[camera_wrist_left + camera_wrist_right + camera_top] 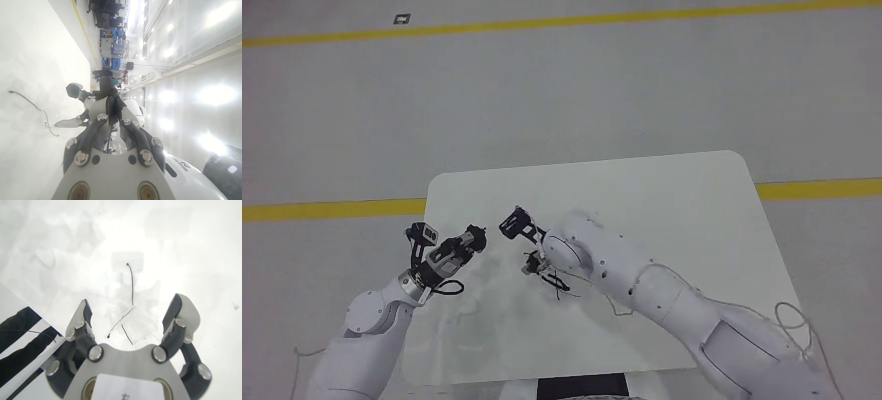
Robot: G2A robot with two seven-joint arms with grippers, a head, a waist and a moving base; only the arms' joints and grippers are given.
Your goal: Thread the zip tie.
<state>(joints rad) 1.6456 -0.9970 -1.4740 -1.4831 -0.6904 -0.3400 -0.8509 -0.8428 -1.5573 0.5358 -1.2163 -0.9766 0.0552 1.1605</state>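
Just ahead of the right gripper [130,304], which is spread wide, the thin black zip tie [131,283] lies on the surface [189,247], pointing straight away from it. The left gripper [113,102], pinched together, is farther off.

The table [672,200] is white and glossy, with rounded corners. Toward its left half a thin black zip tie [131,285] lies flat on the surface in a gentle curve, its small square head at one end. The other end meets a corner of a clear plastic sheet [143,326], which also lies flat. A shorter black strand [126,334] lies at that sheet, over or under it, I cannot tell which.
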